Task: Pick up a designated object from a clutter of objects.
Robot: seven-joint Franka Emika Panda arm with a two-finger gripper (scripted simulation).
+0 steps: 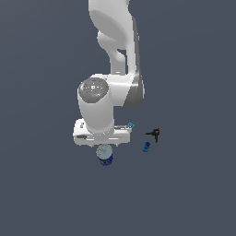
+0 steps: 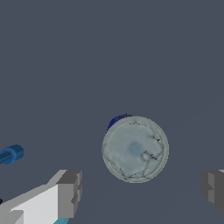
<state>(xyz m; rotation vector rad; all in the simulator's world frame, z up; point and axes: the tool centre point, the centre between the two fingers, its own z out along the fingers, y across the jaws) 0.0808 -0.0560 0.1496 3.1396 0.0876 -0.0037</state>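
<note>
Hand (image 2: 142, 188) spread wide above the blue can (image 2: 135, 148), which stands on a plain dark grey floor (image 1: 193, 198).

Exterior view: high, distant, looking steeply down on the arm (image 1: 108, 87) and grey floor (image 1: 41, 184). Wrist view: close, facing straight down between its fingers (image 2: 70, 192). Shared: blue can (image 1: 105, 155) (image 2: 134, 148), tiny blue cylinder (image 1: 146, 147) (image 2: 11, 154).
</note>
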